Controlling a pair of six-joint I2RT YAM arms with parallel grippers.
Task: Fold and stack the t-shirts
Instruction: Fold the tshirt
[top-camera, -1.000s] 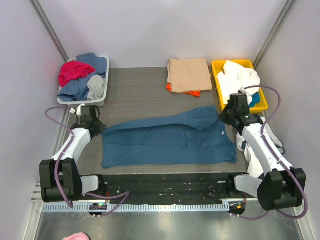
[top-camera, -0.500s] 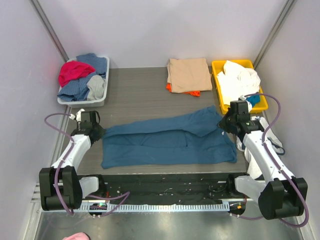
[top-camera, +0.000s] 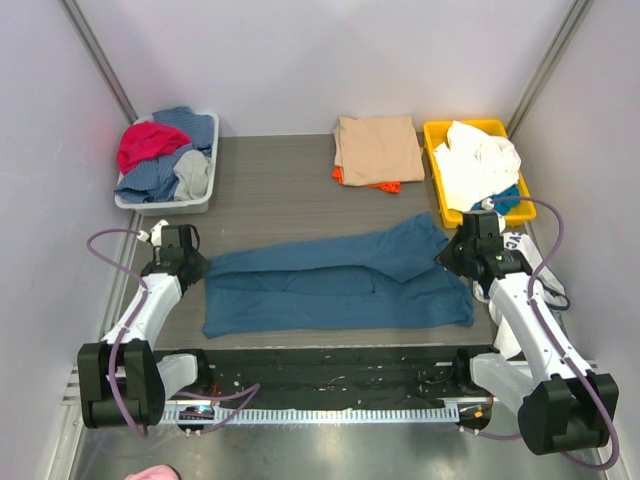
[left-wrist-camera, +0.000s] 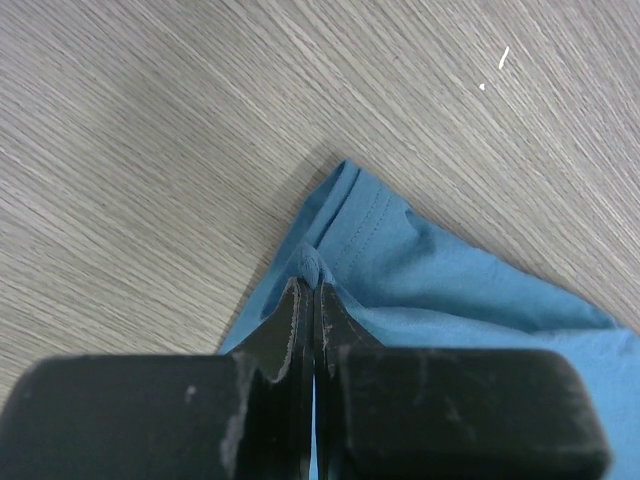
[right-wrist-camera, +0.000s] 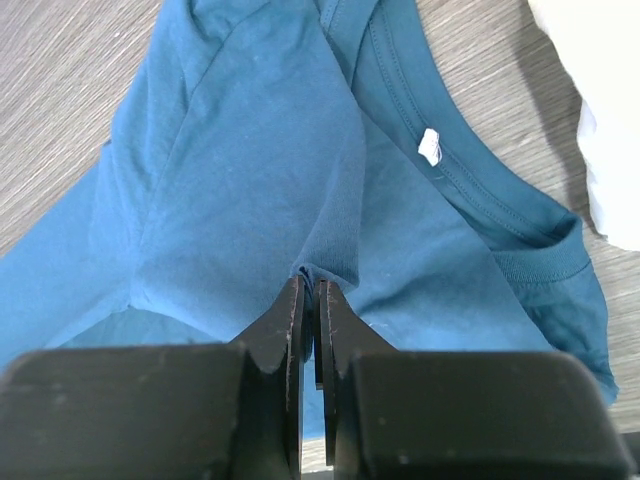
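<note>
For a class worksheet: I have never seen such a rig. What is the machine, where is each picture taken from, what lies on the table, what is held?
Two robot arms are bolted at the table's near edge. One picture looks down from above and behind them; the two close-ups come from wrist cameras. A teal t-shirt lies spread out. The left tool is shut on its far left corner, the right tool on a fold near its collar. Behind, a folded tan t-shirt lies on an orange one. A grey bin and a yellow tray hold more clothes.
</note>
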